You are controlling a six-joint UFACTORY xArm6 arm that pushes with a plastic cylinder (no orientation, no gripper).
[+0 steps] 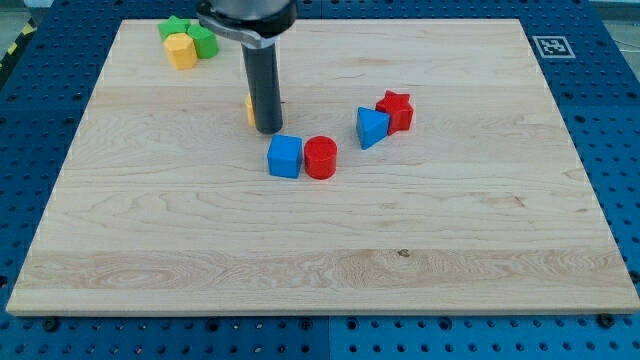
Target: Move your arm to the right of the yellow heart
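Observation:
My rod comes down from the view's top and my tip (268, 129) rests on the board just above the blue cube (285, 157). A sliver of a yellow block (249, 109), the yellow heart, shows at the rod's left edge; the rest of it is hidden behind the rod. My tip is right beside it, on its right side, touching or nearly touching.
A red cylinder (321, 158) touches the blue cube's right side. A blue triangular block (371, 127) and a red star (396, 110) sit together to the right. At the top left, a yellow hexagon block (181, 50) and two green blocks (176, 27) (204, 41) are clustered.

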